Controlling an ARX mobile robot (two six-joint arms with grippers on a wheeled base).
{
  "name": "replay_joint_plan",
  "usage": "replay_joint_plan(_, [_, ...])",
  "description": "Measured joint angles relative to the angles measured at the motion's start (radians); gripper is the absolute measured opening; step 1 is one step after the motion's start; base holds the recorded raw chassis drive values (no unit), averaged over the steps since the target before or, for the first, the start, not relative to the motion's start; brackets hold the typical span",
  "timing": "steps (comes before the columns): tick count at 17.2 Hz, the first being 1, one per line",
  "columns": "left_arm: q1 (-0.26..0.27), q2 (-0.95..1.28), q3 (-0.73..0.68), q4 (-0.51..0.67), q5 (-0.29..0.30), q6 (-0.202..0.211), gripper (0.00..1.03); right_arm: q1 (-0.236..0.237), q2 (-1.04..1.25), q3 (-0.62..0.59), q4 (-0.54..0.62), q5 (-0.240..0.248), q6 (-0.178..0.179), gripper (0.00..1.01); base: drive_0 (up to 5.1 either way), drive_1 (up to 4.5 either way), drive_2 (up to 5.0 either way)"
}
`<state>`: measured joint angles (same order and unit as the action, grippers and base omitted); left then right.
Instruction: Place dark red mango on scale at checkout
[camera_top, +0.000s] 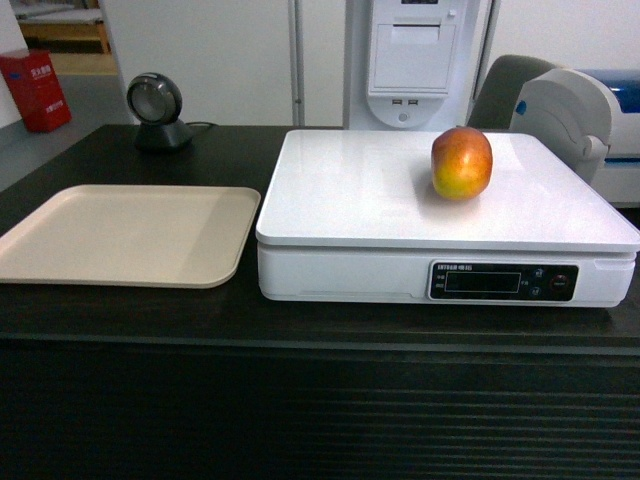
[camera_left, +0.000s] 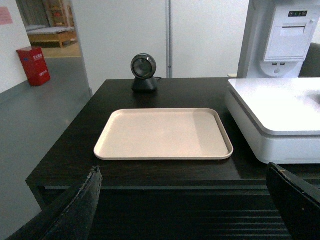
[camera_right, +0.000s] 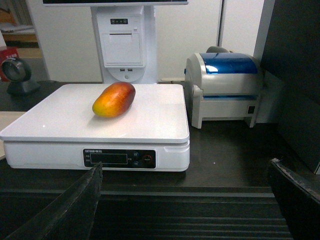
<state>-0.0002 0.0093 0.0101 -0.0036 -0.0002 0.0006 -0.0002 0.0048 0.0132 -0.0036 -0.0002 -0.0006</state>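
Note:
The dark red mango (camera_top: 461, 162) (camera_right: 114, 100) lies on the scale's (camera_top: 360, 190) (camera_right: 145, 117) white platform, right of its middle in the head view. The scale stands on the dark checkout (camera_top: 300, 330) counter, and its left corner (camera_left: 272, 117) shows in the left wrist view. My left gripper (camera_left: 187, 197) is open in front of the counter's ribbed face, below the beige tray. My right gripper (camera_right: 187, 195) is open too, low before the counter, near the scale's display. Neither holds anything. Neither arm appears in the head view.
A beige tray (camera_top: 60, 250) (camera_left: 120, 145) lies left of the scale. A round black scanner (camera_top: 158, 110) (camera_left: 144, 72) stands at the counter's back left. A white and blue label printer (camera_right: 225, 85) sits right of the scale, with a white kiosk (camera_top: 410, 60) behind.

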Motion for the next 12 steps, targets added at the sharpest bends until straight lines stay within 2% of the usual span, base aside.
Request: replay_joint_plan(12, [0.000, 0.000, 0.000, 0.000, 0.000, 0.000, 0.98, 0.000, 0.000, 0.000, 0.000, 0.000, 0.000, 0.98, 0.0, 0.00, 0.0])
